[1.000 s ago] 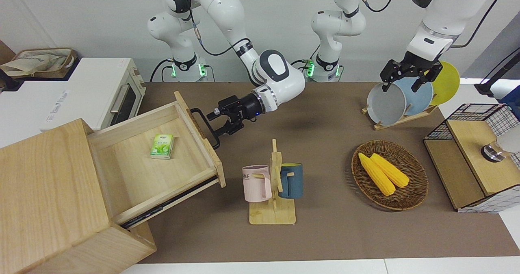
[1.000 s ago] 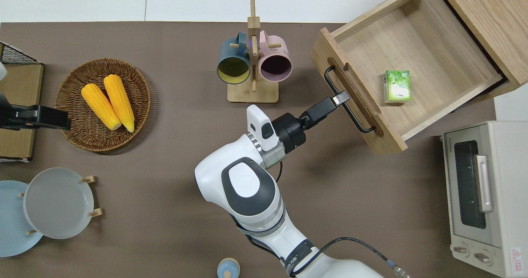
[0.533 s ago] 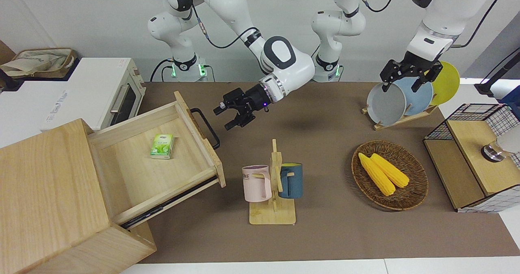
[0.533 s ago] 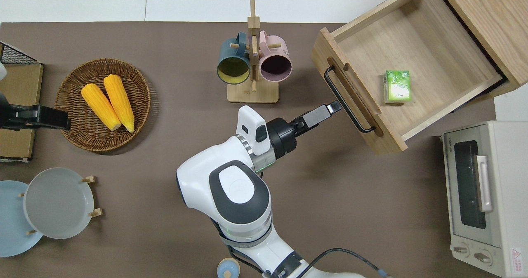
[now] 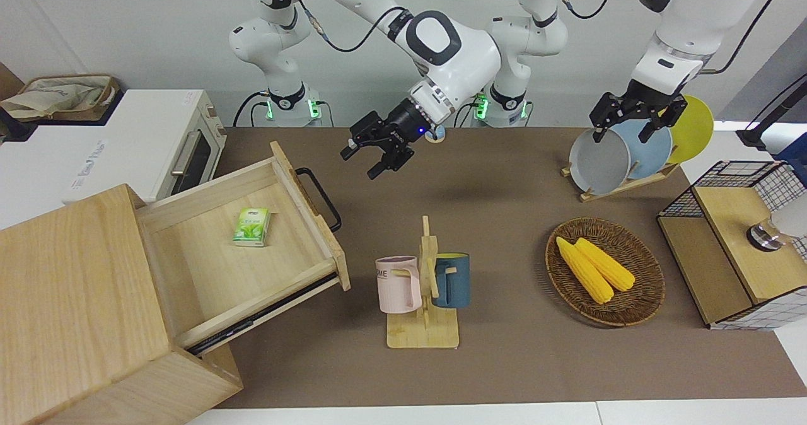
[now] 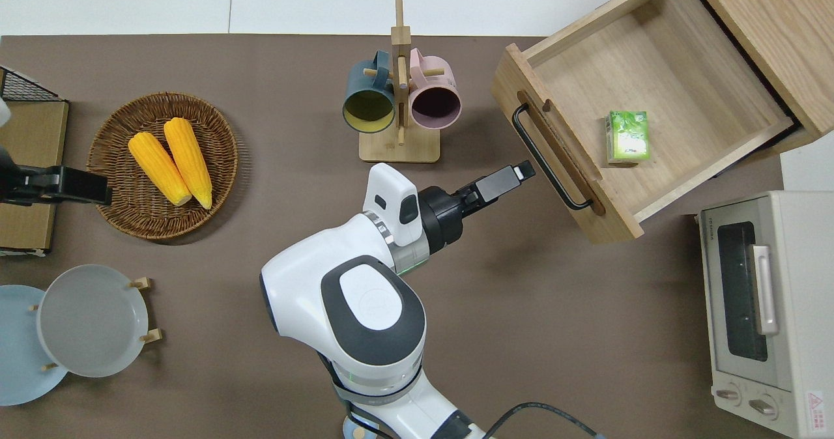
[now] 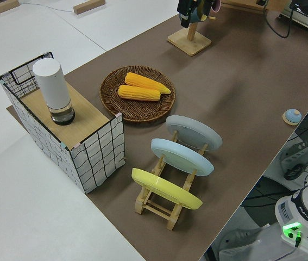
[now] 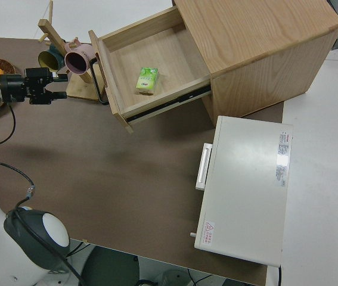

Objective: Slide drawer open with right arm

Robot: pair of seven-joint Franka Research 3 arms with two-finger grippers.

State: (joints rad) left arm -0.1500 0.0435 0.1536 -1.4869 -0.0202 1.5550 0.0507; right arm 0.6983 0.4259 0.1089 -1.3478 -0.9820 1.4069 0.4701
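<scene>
- The right gripper (image 5: 377,154) is no longer at the drawer's black bar handle (image 5: 319,197): a second ago its fingers were around that bar, half a second ago they were just off it, and now it is hanging in the air, clear of the handle, with its fingers spread apart and holding nothing.
- In the overhead view the right gripper (image 6: 505,178) is sitting at about 8 o'clock from the middle of the handle (image 6: 547,157), over bare brown table (image 6: 586,335), close to the bar but not touching it.
- In the front view the right arm (image 5: 451,50) is lifting and pulling back toward its base, so the gripper is showing higher in that view than in the earlier ones.
- The drawer (image 5: 243,255) is standing pulled well out of the big pale-wood box (image 5: 75,311) at the right arm's end of the table, unchanged over the last second; a small green carton (image 5: 252,226) is lying on its floor.
- The release and retreat are suggesting that the pull is finished: the drawer is looking open, and what is left is probably only the arm's withdrawal.
- The mug rack (image 6: 399,100) is standing at about 10 o'clock from the gripper in the overhead view, near enough that a wide swing could be brushing it.
- The left arm (image 5: 668,40) is parked; its gripper (image 5: 633,119) is showing its fingers apart.
</scene>
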